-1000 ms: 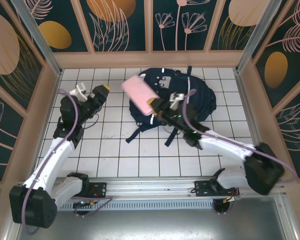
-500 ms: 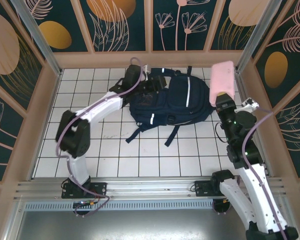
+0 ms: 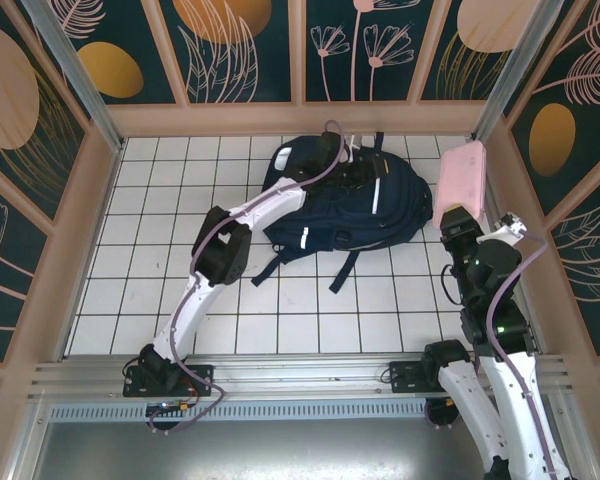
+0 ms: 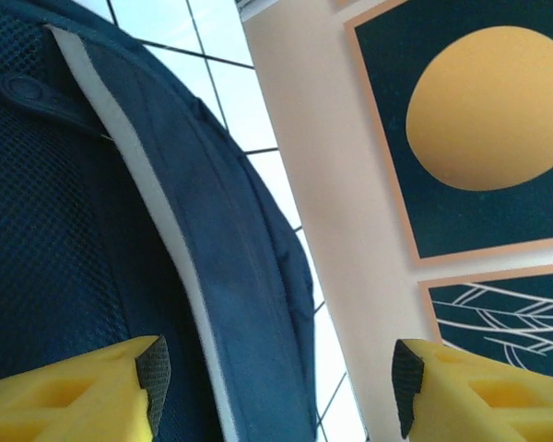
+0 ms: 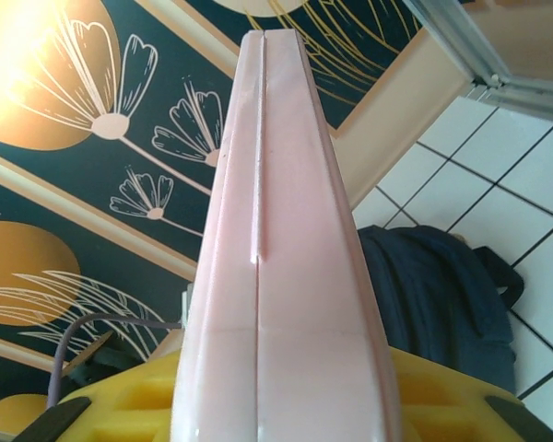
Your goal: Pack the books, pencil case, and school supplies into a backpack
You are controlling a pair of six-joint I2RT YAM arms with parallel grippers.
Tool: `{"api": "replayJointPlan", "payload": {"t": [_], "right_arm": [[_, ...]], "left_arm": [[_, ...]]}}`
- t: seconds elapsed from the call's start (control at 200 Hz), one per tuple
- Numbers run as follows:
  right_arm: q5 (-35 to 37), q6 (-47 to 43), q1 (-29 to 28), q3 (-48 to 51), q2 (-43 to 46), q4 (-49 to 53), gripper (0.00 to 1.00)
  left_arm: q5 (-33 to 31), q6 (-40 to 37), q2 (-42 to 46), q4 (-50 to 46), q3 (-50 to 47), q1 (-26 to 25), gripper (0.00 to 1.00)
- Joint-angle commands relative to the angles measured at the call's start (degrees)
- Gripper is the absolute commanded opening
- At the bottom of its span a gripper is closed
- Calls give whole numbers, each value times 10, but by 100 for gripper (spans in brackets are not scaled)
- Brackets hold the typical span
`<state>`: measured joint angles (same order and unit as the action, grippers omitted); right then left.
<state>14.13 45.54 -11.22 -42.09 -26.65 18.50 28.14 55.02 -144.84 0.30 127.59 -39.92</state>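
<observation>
Holding the pink pencil case (image 3: 458,180) pinched at its near end in the right gripper (image 3: 458,222), I have it raised off to the right of the navy backpack (image 3: 380,205), close to the right wall post and apart from the bag. My left gripper (image 4: 276,368) is stretched across to the far edge of the backpack. Its jaws are spread wide, with the fabric edge and a white reflective stripe (image 4: 157,212) between them but, as far as I can judge, not pinched.

I read this step as opening the bag's mouth so the case can go in. To do it well, I would close the left jaws on a single layer of fabric right at the opening, not on the thick striped panel. Then I would lift just enough to make a gap. I cannot tell from these views whether the zip is undone, so I would check that first. The case should come over narrow end first, lined up with the gap, and be let go only once it is well inside.

The backpack lies flat on the white tiled table (image 3: 180,200), its long axis running roughly left to right, with straps (image 3: 280,262) trailing toward the arm bases. The pencil case's long axis rises from the jaws toward the far wall. From the right wrist it is seen edge-on, with a seam down its middle.
</observation>
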Motion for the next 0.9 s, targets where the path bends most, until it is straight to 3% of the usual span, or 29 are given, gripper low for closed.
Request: {"api": "replayJointPlan", "payload": {"t": [0.0, 0.18, 0.48, 0.691, 0.896], "right_arm": [[16, -33, 3, 9, 8, -16, 27], [12, -36, 4, 23, 9, -26, 28], [-5, -27, 3, 48, 8, -42, 29], [-13, -20, 4, 58, 7, -49, 29], [-18, -18, 5, 59, 7, -46, 29]], "left_arm": [[16, 36, -37, 25, 60, -7, 67], [15, 60, -65, 36, 75, -13, 64], [3, 54, -71, 32, 84, -20, 49], [8, 68, -90, 31, 89, -27, 46], [-23, 46, -97, -18, 95, -28, 36]]}}
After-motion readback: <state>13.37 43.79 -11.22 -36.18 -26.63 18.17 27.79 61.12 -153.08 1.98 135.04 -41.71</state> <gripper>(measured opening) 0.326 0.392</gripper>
